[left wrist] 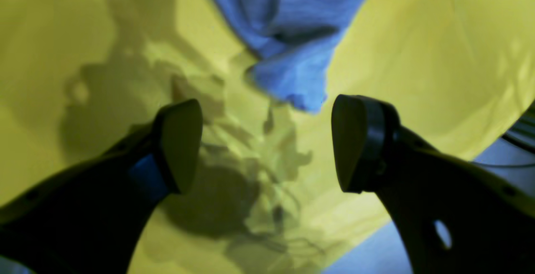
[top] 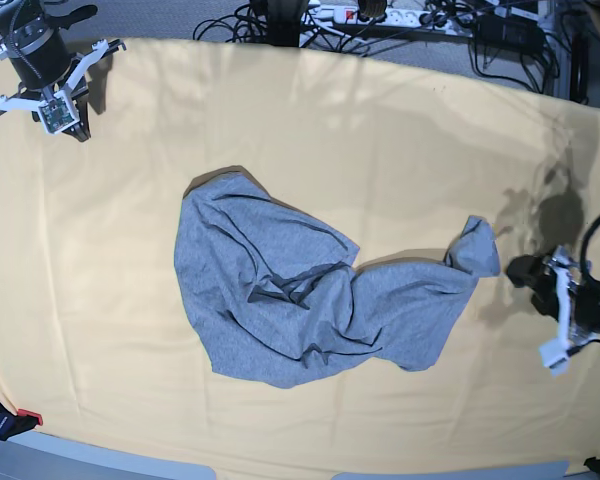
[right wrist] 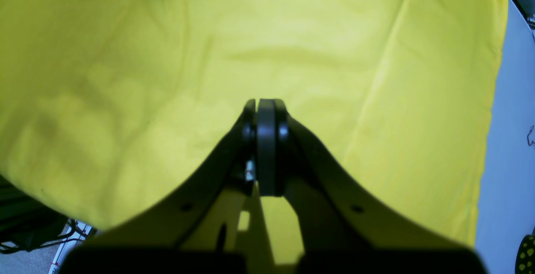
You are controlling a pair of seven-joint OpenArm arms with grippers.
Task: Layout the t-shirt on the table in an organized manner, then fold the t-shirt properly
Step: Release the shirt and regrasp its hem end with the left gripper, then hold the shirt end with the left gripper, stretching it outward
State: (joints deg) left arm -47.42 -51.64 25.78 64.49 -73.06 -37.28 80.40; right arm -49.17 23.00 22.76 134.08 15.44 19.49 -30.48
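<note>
The grey t-shirt (top: 300,300) lies crumpled in the middle of the table (top: 380,130), plain side up, with one corner stretched out to the right. In the left wrist view that corner of the t-shirt (left wrist: 292,35) looks bluish and ends just beyond my left gripper (left wrist: 267,144), which is open with nothing between its fingers. In the base view the left gripper (top: 548,308) hangs right of the shirt's corner, apart from it. My right gripper (right wrist: 266,111) is shut on nothing over bare table (right wrist: 167,77). The base view shows the right gripper (top: 58,112) at the far left corner.
Cables and a power strip (top: 380,15) run behind the table's far edge. A red clamp (top: 25,418) sits at the near left corner. The cloth's side edge (right wrist: 497,98) runs down the right of the right wrist view.
</note>
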